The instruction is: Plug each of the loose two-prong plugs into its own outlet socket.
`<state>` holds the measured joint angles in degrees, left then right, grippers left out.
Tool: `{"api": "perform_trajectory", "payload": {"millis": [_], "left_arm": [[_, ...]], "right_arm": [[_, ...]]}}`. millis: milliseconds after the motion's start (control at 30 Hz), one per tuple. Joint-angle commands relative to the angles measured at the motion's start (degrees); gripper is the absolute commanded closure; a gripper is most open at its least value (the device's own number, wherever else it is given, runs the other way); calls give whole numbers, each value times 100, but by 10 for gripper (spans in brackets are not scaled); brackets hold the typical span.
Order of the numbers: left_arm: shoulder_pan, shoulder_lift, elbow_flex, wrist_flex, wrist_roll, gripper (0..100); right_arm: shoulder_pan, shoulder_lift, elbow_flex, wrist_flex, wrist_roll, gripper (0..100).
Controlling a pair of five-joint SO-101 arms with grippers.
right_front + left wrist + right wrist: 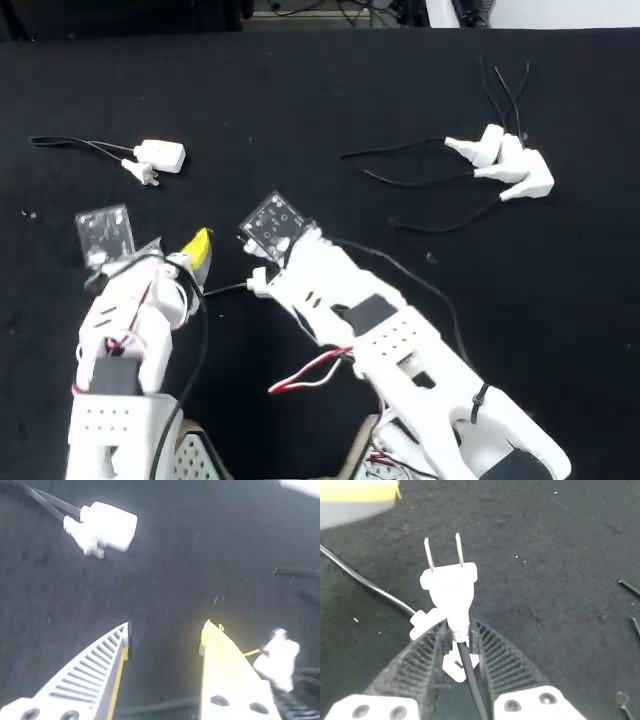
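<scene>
High view: two arms stand side by side at a black table (330, 90). The right gripper (268, 274) is clamped on a white two-prong plug (256, 286). The left gripper (178, 250), which has one yellow finger, hangs just beside it and holds nothing. Ahead of the left gripper and outward, away from its partner, lies a white outlet socket (162, 155) with a small plug (141, 172) against it. I cannot tell whether that one is seated. A cluster of white cord ends (505, 165) lies well apart, off the right gripper's outer side.

Left wrist view: the fingers are spread apart over bare cloth. The outlet socket lies ahead, toward the grey finger's side, with its long axis slanting across the gripper's line. The held plug sits just outside the yellow finger.

Right wrist view: the jaws press together on the plug's neck, with its cord running back between them. Both prongs point straight ahead along the gripper's own line, toward the yellow finger.

The left arm looks nearer the outlet socket. I judge the coming move turns on bringing the prongs into line with a socket's face.
</scene>
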<state>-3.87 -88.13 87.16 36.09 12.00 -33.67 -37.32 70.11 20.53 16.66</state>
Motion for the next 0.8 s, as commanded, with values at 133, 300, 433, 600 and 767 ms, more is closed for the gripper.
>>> {"api": "perform_trajectory", "payload": {"millis": [133, 300, 433, 600, 767], "left_arm": [[136, -1556, -136, 976, 53, 765], [980, -1459, -145, 1002, -35, 765], [1209, -1459, -145, 976, -422, 766], [1209, -1459, -145, 958, -475, 766], [1191, -1459, 224, 536, -484, 766]], "right_arm": [[-114, -101, 4, -369, -35, 988], [-114, -101, -4, -369, -35, 988], [-114, -101, -4, -360, -35, 988], [-123, -101, -4, -343, -35, 988], [-132, -110, 4, -325, -35, 988]]}}
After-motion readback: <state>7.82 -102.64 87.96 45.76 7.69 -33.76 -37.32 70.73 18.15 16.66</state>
